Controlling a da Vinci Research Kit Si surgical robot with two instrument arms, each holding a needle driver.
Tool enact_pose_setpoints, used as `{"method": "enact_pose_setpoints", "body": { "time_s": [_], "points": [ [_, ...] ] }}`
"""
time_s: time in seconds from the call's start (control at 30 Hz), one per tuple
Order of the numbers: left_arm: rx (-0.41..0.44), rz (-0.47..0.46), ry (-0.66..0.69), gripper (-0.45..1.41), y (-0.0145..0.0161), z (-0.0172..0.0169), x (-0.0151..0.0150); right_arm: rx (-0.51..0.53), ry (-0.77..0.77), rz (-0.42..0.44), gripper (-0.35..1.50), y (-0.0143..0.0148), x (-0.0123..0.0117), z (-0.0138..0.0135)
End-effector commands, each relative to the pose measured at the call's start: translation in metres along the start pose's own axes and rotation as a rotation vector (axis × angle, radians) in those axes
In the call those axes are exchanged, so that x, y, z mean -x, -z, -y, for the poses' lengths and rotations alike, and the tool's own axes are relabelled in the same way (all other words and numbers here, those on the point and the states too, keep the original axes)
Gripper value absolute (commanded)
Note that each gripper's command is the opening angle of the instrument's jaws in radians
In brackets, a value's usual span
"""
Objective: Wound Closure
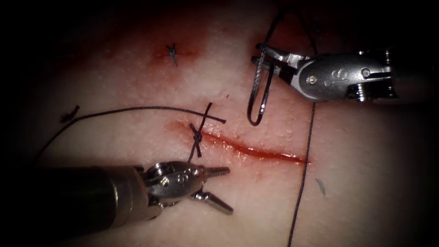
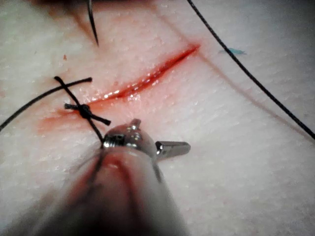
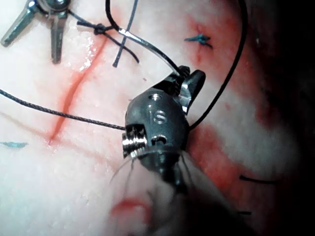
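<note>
The cut (image 1: 256, 151) runs across the tissue (image 1: 366, 183), wet with red fluid, and a tied knot (image 1: 196, 135) with short tails sits at its left end. My right tool (image 1: 260, 54) hovers beyond the cut, toward its right half. Its jaws are shut on the curved needle (image 1: 255, 112) near one end of its curve, and the needle hangs free above the tissue. Thread (image 1: 304, 174) drops from this tool across the cut's right end. My left tool (image 1: 228, 191) sits just in front of the knot, jaws open and holding nothing. The right wrist view shows the needle (image 3: 147, 46) in the right tool (image 3: 189, 81).
A long thread tail (image 1: 114, 110) trails left from the knot. An older stitch knot (image 1: 172, 54) lies farther back. Cut thread ends lie at the left (image 1: 68, 114) and near the right (image 1: 320, 186). The left wrist view shows the needle's tip (image 2: 92, 27) beyond the cut (image 2: 147, 81).
</note>
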Motion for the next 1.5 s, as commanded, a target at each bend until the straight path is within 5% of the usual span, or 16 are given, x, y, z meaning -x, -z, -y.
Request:
{"method": "enact_pose_setpoints", "body": {
  "time_s": [0.03, 1.5],
  "points": [
    [0.002, 0.000, 0.000, 0.78, -0.0009, 0.0000, 0.0002, -0.003, -0.011, -0.003, -0.35, -0.0006, 0.0001, 0.0008],
    [0.005, 0.001, 0.004, 0.74, -0.0007, 0.0000, 0.0003, -0.037, -0.089, -0.059, -0.35, 0.0000, 0.0027, 0.0043]
  ]
}}
